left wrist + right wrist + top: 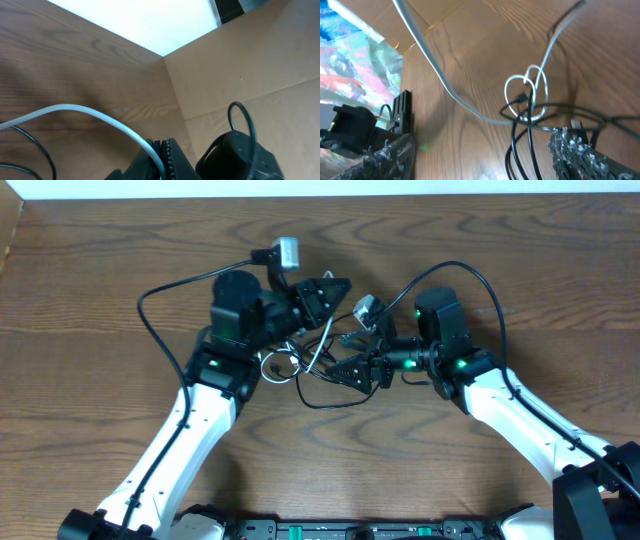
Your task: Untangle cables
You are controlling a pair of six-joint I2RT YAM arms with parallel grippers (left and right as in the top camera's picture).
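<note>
The white cable (318, 348) and the black cable (325, 404) lie tangled at the table's middle, between both arms. My left gripper (330, 292) is shut on the white cable (90, 112), which runs from the left into its jaws (164, 157); the black cable (47, 152) shows at the lower left. My right gripper (347, 356) is open, pointing left at the tangle. In the right wrist view its fingers (480, 157) straddle strands of the black cable (527, 145) without gripping them. The white cable (432, 67) rises in a slack curve to the upper left, with small loops knotted around the black one.
Thick black arm cables arc beside each arm, on the left (150, 310) and on the right (485, 280). A cardboard wall (250, 65) stands at the table's left side. The wood table (100, 240) extends around the arms.
</note>
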